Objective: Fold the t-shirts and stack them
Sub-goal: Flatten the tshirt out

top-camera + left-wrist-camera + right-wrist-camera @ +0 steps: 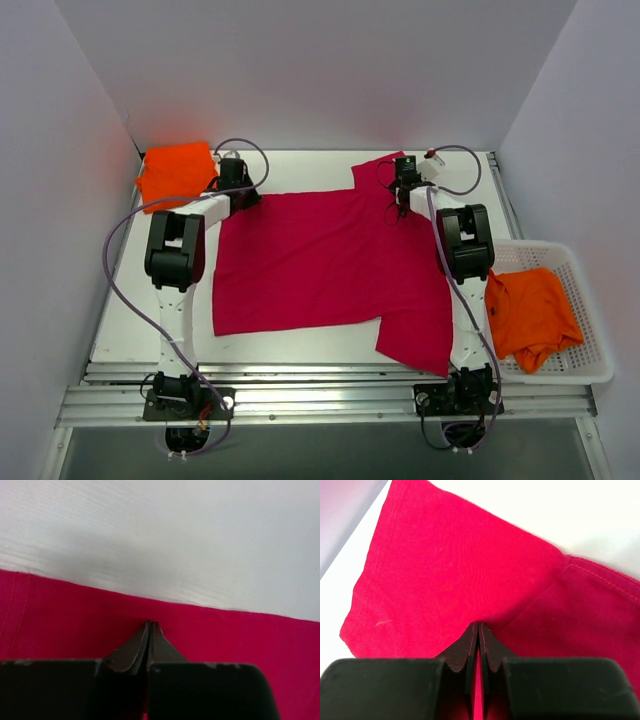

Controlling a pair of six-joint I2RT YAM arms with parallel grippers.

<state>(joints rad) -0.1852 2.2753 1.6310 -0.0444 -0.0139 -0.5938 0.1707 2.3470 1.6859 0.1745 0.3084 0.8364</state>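
pink shirt (320, 262) spread flat | left gripper (151, 625), right gripper (478, 626) both pinched tight on its far edge | guessing one per side so the fold stays even

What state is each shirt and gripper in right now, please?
crimson t-shirt, spread flat, unfolded
far-left orange t-shirt, folded
right-side orange t-shirt, crumpled in basket
left gripper, shut on the crimson t-shirt's far edge
right gripper, shut on it by the far sleeve
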